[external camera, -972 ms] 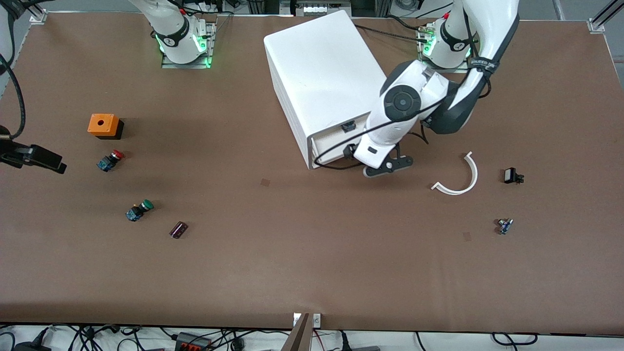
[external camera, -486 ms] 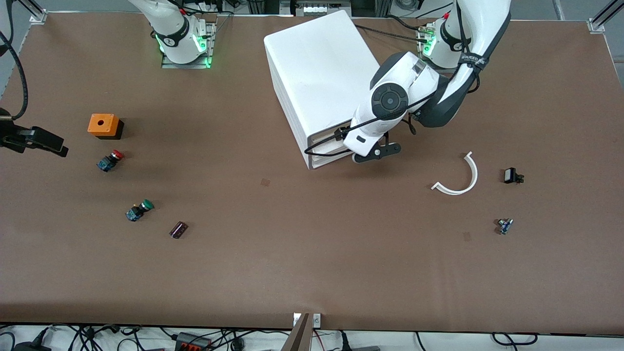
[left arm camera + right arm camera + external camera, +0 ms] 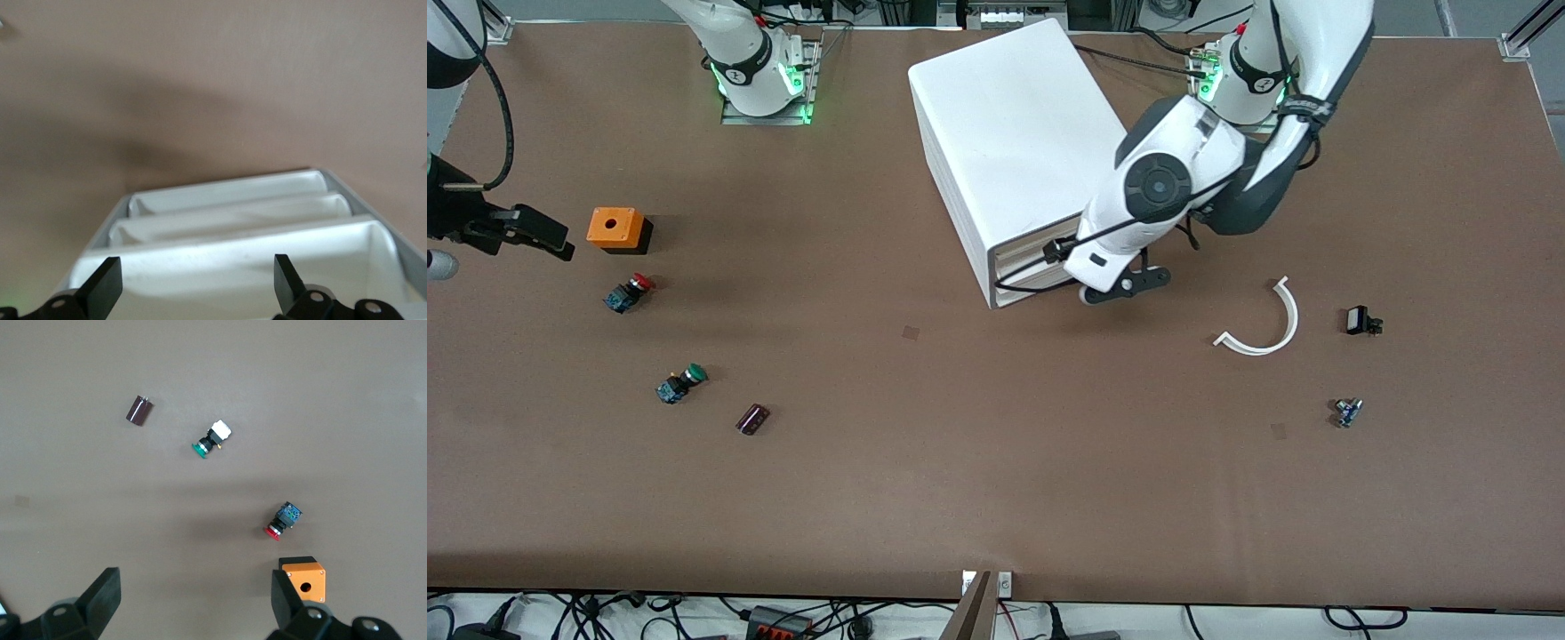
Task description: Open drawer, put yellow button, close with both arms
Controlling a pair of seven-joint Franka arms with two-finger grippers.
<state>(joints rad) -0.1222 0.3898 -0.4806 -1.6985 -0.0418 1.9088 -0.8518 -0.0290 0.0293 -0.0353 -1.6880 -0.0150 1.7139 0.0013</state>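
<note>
Cabinet (image 3: 1014,116): white, standing on the surface (image 3: 960,462) toward the left arm's end. Its drawer (image 3: 1028,248), the top of three, is now sitting flush with the two below; a second ago its front was standing out from the stack.

Left gripper (image 3: 1125,286): hanging just in front of the drawer fronts, fingers (image 3: 107,283) spread wide and holding nothing. Half a second ago it was pressing in against the front; now it is easing back off it.

Right gripper (image 3: 538,236): hovering at the right arm's end of the surface, beside the orange box (image 3: 615,228), fingers (image 3: 103,590) also wide and empty. It is drifting toward the box and taking no part at the cabinet.

Yellow button: showing in no view. Only the red button (image 3: 630,292) and green button (image 3: 682,383) are lying out, nearer the camera than the box. Judgement: it is probably lying inside the shut drawer, and the task is looking all but finished.
</note>
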